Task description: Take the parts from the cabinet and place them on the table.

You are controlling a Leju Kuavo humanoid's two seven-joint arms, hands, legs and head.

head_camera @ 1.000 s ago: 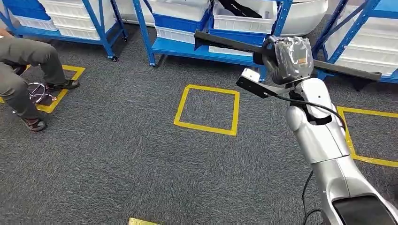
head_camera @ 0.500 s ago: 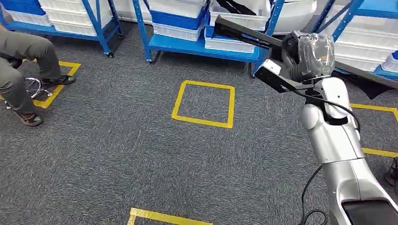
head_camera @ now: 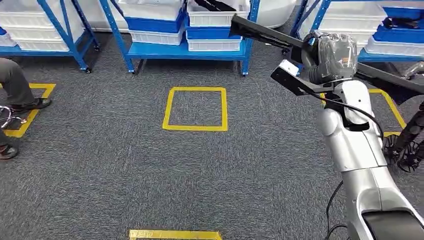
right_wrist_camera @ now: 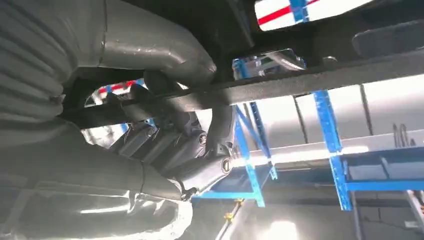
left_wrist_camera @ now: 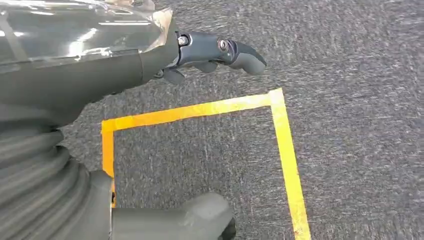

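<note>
Blue shelving (head_camera: 190, 50) stacked with white bins (head_camera: 215, 17) lines the grey carpet (head_camera: 125, 170), with a yellow taped square (head_camera: 195, 108) in front of it. Beside the shelving, the right hand (head_camera: 327, 57) grips a long black part (head_camera: 260, 32) held level; the right wrist view shows the fingers (right_wrist_camera: 200, 150) wrapped around it. The left wrist view shows the left hand (left_wrist_camera: 150, 55) hanging empty, fingers apart, over another taped square (left_wrist_camera: 200, 150).

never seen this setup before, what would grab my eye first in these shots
The long black part stands out first: the right hand holds it up crosswise on the right, in front of the blue racks of white bins. Next, the yellow tape square on the grey carpet at centre. The left hand hangs over another taped corner, fingers apart and holding nothing.
</note>
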